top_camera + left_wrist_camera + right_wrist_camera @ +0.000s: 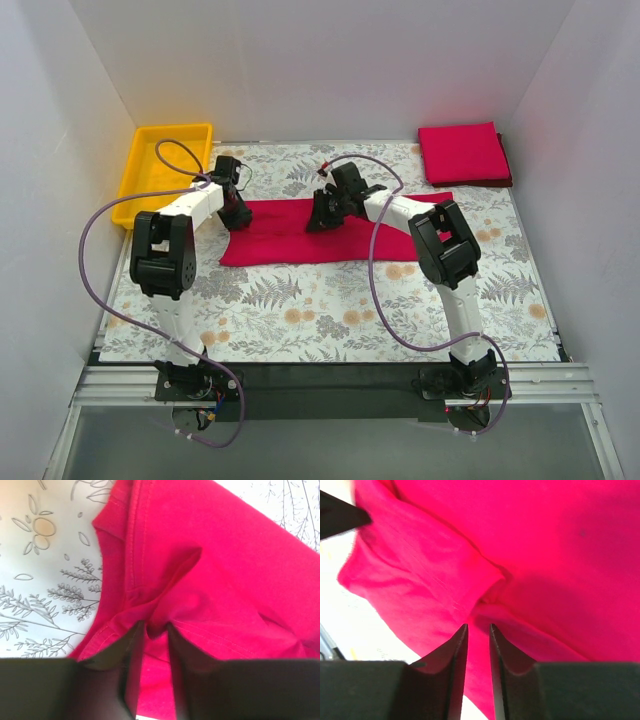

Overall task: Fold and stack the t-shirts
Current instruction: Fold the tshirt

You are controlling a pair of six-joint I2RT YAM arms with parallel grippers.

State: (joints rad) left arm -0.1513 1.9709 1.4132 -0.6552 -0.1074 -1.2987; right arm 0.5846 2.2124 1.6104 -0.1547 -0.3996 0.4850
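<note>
A crimson-red t-shirt (300, 238) lies partly folded as a long band across the middle of the table. My left gripper (236, 212) is at its left end, slightly open at a raised fold of the t-shirt (210, 580) near a seam. My right gripper (322, 215) is at the band's upper middle, slightly open over a fold of the same t-shirt (530, 570). A second red t-shirt (462, 153) lies folded in a square at the back right corner.
A yellow plastic tray (138, 175) stands at the back left, just behind the left arm. White walls close in the table on three sides. The floral tablecloth (320, 310) shows bare in front of the shirt.
</note>
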